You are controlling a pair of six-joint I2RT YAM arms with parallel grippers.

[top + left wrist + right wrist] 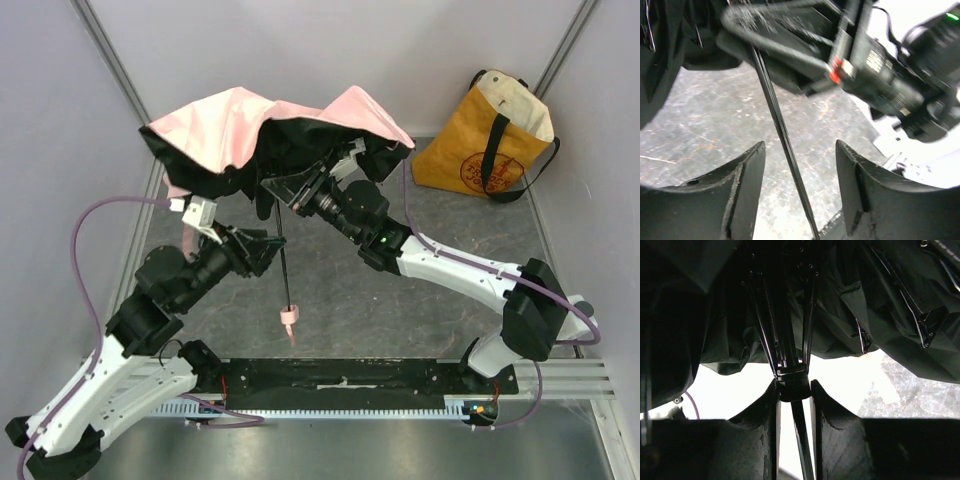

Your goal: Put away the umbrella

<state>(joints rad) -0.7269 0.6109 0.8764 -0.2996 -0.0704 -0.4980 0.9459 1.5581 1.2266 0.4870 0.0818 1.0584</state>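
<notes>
1. Umbrella (350,112) sits over the table (430,305). Its thin black shaft (285,265) runs from front to back, and every place below is given from that shaft.
2. At the shaft's far end the pale pink canopy (220,125) sags half spread. Its black lining shows and its ribs are not gathered in.
3. At the shaft's near end is the small pink handle (289,318). Its strap is too small to make out.
4. The left jaws straddle the shaft partway along, between the handle and the canopy. They stand well apart, one on each side, with table showing in both gaps in the left wrist view, so they grip nothing.
5. The right jaws are at the shaft's far end, under the canopy. They are pinched onto the black collar (792,382) where the ribs meet, so this arm has hold of the umbrella.
6. A yellow tote bag (480,140) stands upright well to the right of the shaft, with its mouth open.
7. Progress, as I judge it, is early to middle. The canopy is slack but not folded down, the shaft looks fully extended, and nothing is wrapped or stowed. What seems left is to draw the collar down, shorten the shaft, bundle the fabric and stow the umbrella. The pictures do not show whether it goes in the bag.
</notes>
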